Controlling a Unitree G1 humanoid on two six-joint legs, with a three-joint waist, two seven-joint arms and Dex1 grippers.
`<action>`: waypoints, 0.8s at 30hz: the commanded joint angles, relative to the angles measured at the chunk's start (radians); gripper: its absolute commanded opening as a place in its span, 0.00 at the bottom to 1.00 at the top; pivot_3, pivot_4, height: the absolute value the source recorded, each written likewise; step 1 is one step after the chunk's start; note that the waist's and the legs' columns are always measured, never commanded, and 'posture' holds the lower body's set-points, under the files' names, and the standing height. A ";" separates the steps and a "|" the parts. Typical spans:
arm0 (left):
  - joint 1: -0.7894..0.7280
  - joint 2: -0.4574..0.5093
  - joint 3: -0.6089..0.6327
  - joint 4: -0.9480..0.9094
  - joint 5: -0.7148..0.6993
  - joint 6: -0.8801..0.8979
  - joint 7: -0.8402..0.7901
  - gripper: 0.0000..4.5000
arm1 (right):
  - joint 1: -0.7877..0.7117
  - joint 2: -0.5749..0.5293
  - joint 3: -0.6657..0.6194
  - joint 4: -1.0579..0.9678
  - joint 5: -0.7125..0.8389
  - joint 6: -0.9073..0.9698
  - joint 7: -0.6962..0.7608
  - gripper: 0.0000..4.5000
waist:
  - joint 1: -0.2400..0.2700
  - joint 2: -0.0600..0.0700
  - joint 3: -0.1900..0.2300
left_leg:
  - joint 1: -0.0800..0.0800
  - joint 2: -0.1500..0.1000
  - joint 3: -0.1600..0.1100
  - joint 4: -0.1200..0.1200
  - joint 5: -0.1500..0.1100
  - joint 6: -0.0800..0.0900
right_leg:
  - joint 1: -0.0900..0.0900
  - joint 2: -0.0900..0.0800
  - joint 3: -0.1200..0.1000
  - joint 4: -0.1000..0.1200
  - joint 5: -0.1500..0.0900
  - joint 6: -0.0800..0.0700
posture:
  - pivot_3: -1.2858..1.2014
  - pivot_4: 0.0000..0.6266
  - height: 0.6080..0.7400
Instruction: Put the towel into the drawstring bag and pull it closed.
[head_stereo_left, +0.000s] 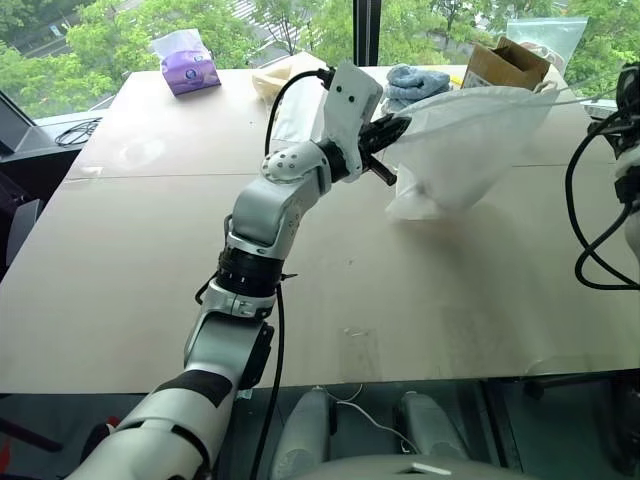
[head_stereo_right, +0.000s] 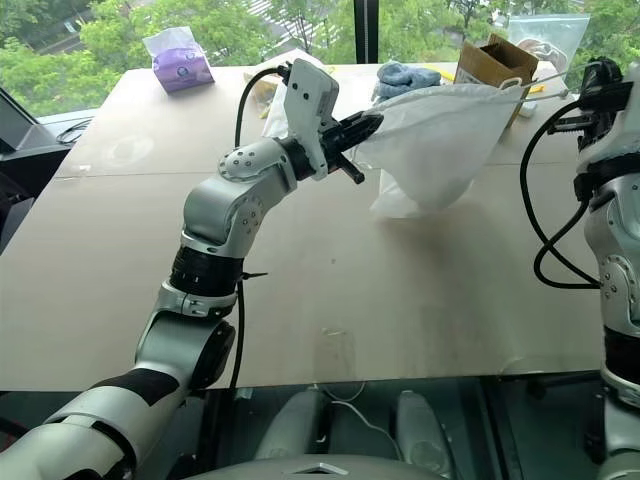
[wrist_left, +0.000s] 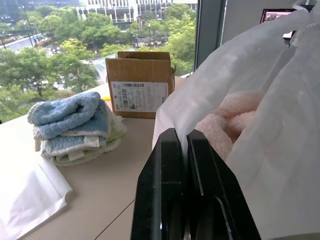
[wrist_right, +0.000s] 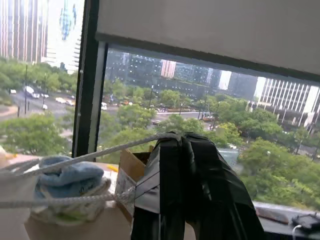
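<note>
Silver-grey jointed arm shells are seen — black cables looped alongside, black fingers (wrist_left: 175, 200), white wrist housing (head_stereo_left: 352, 100).

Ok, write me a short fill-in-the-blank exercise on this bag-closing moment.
1. The left gripper is shut on the ____ of the drawstring bag.
2. The right gripper pulls the bag's white ____.
3. The towel sits ____ the bag.
4. Beside the stack of blue towels stands a cardboard ____.

Missing words: fabric; cord; inside; box
</note>
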 joint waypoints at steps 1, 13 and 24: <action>0.007 0.019 0.032 -0.027 0.016 -0.015 0.004 0.00 | -0.003 -0.037 -0.116 -0.030 0.032 0.048 0.019 0.01 | 0.004 0.000 0.000 | 0.000 0.000 0.000 0.000 0.000 0.000 | 0.000 0.000 -0.001 0.000 0.000 0.000 | 0.52 0.24 1.00; 0.111 0.004 0.080 -0.155 -0.117 -0.037 -0.125 0.60 | -0.103 0.030 -0.047 -0.122 0.117 0.186 0.029 0.00 | -0.005 0.000 0.000 | 0.001 0.000 0.000 0.000 0.000 0.000 | 0.000 0.000 0.000 0.001 0.000 0.000 | 0.52 0.24 1.00; 0.365 0.102 0.171 -0.341 -0.263 0.036 -0.174 0.60 | -0.198 0.092 -0.013 -0.143 0.130 0.259 0.016 0.00 | -0.004 0.001 0.000 | 0.001 0.000 -0.003 0.000 0.000 0.000 | 0.000 0.000 0.001 0.001 0.000 0.000 | 0.52 0.24 1.00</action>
